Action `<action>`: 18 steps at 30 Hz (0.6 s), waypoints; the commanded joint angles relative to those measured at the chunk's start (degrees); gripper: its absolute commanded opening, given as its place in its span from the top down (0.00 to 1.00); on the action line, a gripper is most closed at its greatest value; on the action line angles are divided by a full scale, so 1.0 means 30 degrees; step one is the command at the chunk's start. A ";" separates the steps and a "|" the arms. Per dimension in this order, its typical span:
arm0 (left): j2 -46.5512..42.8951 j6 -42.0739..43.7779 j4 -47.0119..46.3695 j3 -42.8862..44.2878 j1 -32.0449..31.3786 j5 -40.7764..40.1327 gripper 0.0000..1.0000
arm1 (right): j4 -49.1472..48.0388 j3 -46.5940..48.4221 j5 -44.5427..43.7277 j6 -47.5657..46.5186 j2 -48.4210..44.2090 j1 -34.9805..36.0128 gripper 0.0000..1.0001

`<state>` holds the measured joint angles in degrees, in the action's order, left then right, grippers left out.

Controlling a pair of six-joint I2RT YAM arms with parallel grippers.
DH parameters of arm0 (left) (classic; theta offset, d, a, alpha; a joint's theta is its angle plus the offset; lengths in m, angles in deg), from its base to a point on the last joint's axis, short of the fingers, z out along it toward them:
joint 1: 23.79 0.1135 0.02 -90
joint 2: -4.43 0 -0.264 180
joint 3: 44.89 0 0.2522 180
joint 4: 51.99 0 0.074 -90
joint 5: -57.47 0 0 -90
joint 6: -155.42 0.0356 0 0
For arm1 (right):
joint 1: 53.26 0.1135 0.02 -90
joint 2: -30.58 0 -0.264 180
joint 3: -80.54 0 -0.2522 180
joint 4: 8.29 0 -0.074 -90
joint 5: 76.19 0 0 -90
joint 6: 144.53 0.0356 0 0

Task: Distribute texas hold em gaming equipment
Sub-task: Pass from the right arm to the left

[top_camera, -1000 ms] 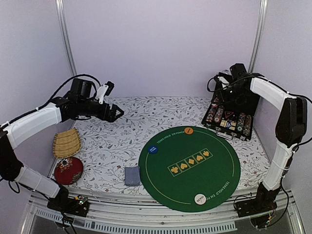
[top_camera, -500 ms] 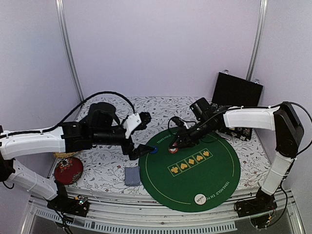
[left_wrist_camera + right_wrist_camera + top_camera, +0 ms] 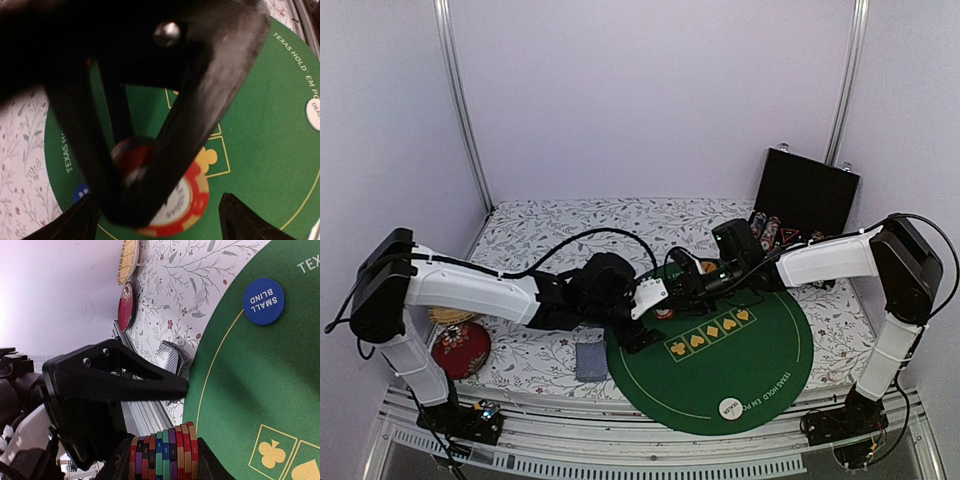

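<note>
My right gripper [image 3: 672, 298] is shut on a stack of several poker chips [image 3: 162, 456], red, green, blue and purple, held edge-on low over the left part of the round green mat [image 3: 760, 360]. The stack also shows in the left wrist view [image 3: 186, 205]. My left gripper [image 3: 642, 332] is open and empty, right beside the stack, with one fingertip [image 3: 245, 220] on each side. A blue small-blind disc [image 3: 263, 301] lies on the mat's left edge. A white dealer disc [image 3: 730, 407] lies at the front. A deck of cards [image 3: 590, 360] lies left of the mat.
An open black chip case [image 3: 798, 205] stands at the back right. A red round cushion [image 3: 460, 350] and a straw basket [image 3: 129, 260] sit at the left. The left gripper's black body [image 3: 110, 380] is close in front of my right wrist camera.
The left gripper has swung right and forward over the mat's left edge, up to the chip stack. The right gripper came from the case with the chips and holds them there.
</note>
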<state>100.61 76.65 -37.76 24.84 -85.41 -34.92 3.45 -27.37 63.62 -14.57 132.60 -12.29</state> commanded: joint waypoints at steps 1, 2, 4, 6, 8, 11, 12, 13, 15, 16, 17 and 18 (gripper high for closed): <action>0.1019 -0.0707 -0.0465 0.1704 -0.0152 -0.0486 0.22 | -0.2169 0.0003 0.0772 0.0947 0.0306 0.0171 0.98; 0.1166 -0.0798 -0.0488 0.1779 -0.0136 -0.0505 0.26 | -0.2142 0.0025 0.0743 0.0924 0.0345 0.0191 0.98; 0.1288 -0.0973 -0.0705 0.1787 -0.0105 -0.0537 0.30 | -0.2179 0.0039 0.0801 0.0863 0.0419 0.0176 0.98; 0.1421 -0.1124 -0.0827 0.1856 -0.0013 -0.0580 0.34 | -0.2168 0.0003 0.0836 0.0852 0.0497 0.0184 0.98; 0.1531 -0.1192 -0.0830 0.1974 0.0033 -0.0588 0.39 | -0.2168 0.0008 0.0795 0.0802 0.0517 0.0171 0.98; 0.1714 -0.1139 -0.0833 0.2101 0.0078 -0.0543 0.50 | -0.2211 0.0066 0.0788 0.0788 0.0531 0.0196 0.98; 0.1788 -0.1156 -0.0809 0.2129 0.0094 -0.0545 0.54 | -0.2177 0.0062 0.0782 0.0754 0.0509 0.0182 0.98; 0.1856 -0.1107 -0.0776 0.2158 0.0122 -0.0480 0.59 | -0.2169 0.0062 0.0788 0.0753 0.0495 0.0198 0.98; 0.1948 -0.1063 -0.0654 0.2287 0.0170 -0.0417 0.75 | -0.2161 0.0069 0.0785 0.0692 0.0444 0.0189 0.98; 0.1975 -0.1048 -0.0563 0.2339 0.0179 -0.0460 0.85 | -0.2119 0.0048 0.0741 0.0663 0.0421 0.0177 0.98; 0.1981 -0.1105 -0.0467 0.2375 0.0206 -0.0498 0.97 | -0.2085 0.0001 0.0714 0.0614 0.0437 0.0172 0.98; 0.1975 -0.1145 -0.0404 0.2405 0.0220 -0.0525 1.00 | -0.2058 -0.0012 0.0644 0.0575 0.0435 0.0171 0.98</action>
<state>105.55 74.31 -39.36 30.37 -85.21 -36.50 0.09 -27.39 63.83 -11.05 133.73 -12.18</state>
